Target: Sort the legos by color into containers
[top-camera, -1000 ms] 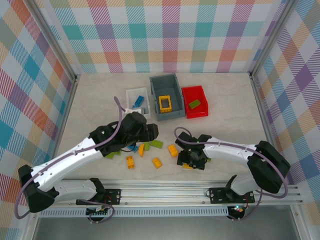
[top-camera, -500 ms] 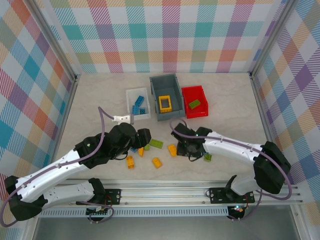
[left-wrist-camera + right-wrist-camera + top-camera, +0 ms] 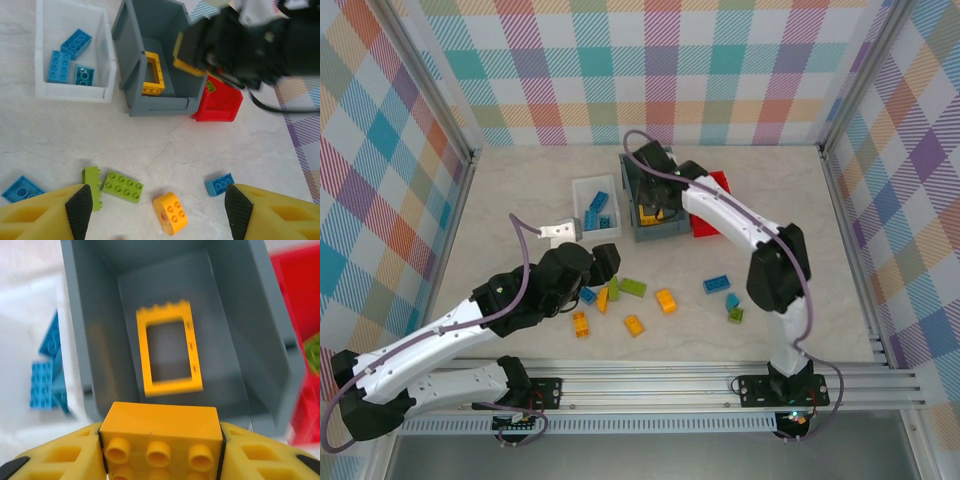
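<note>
- Now, pinching a yellow brick (image 3: 160, 427) in the right gripper (image 3: 161, 460), studs toward the wrist camera, directly above the grey bin (image 3: 75, 340).
- Lying flat on that bin's floor: a yellow frame (image 3: 170, 347).
- Holding the left gripper (image 3: 159, 212) spread wide, nothing between its fingers, over loose pieces on the table (image 3: 520, 200) — a green plate (image 3: 122, 186), an orange piece (image 3: 170, 220), a blue piece (image 3: 220, 184).
- Just beside the grey bin, on its left: white tray (image 3: 72, 92) with three blue bricks (image 3: 59, 66).
- Against its right side — red bin (image 3: 220, 107), green brick (image 3: 312, 354) inside.
</note>
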Tool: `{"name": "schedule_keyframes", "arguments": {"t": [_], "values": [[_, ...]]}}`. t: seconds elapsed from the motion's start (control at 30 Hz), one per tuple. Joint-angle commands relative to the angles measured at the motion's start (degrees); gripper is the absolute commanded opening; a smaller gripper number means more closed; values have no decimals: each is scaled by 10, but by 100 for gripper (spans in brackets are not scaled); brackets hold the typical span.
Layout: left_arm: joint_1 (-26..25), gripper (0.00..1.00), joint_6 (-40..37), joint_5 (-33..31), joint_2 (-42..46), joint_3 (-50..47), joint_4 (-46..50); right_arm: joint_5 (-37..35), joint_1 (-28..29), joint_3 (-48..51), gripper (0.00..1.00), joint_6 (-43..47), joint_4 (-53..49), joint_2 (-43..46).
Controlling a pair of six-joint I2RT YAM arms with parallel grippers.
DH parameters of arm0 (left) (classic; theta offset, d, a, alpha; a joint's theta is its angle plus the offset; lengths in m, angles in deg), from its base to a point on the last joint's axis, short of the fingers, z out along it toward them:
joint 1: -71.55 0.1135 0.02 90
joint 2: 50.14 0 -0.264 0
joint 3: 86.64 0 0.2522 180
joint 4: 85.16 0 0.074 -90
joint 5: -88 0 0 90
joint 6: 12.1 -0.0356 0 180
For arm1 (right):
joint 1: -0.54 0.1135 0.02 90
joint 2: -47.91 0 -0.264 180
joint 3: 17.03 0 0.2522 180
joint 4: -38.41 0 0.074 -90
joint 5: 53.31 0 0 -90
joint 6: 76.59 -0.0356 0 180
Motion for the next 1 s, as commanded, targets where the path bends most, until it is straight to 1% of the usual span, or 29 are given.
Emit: {"name": "schedule_keyframes", "arguments": {"t": [0.0, 0.07, 0.13, 0.2, 0.33, 0.53, 0.6, 0.67, 0.77, 0.83, 0.97], "values": [[-9, 72, -42, 6, -16, -2, -71, 17, -19, -109, 43, 48, -23, -71], [-11, 73, -72, 29, -30, 1, -113, 35, -32, -201, 43, 61, -50, -141], [-13, 73, -102, 56, -48, 11, -147, 50, -42, -265, 43, 70, -66, -189], [-15, 73, -124, 67, -75, 36, -148, 64, -51, -300, 43, 77, -66, -222], [-17, 73, -149, 64, -133, 92, -121, 92, -66, -324, 45, 85, -46, -257], [-17, 73, -152, 78, -165, 103, -134, 123, -71, -339, 51, 101, -21, -287], [-17, 73, -149, 79, -166, 101, -133, 127, -71, -357, 56, 101, -31, -301], [-17, 73, -147, 77, -163, 98, -130, 130, -71, -370, 63, 99, -38, -307], [-18, 73, -143, 74, -155, 93, -125, 131, -70, -370, 69, 96, -41, -292], [-18, 73, -138, 70, -149, 91, -119, 128, -67, -370, 71, 96, -41, -277], [-18, 73, -127, 56, -137, 91, -100, 115, -62, -369, 69, 101, -45, -227]]}}
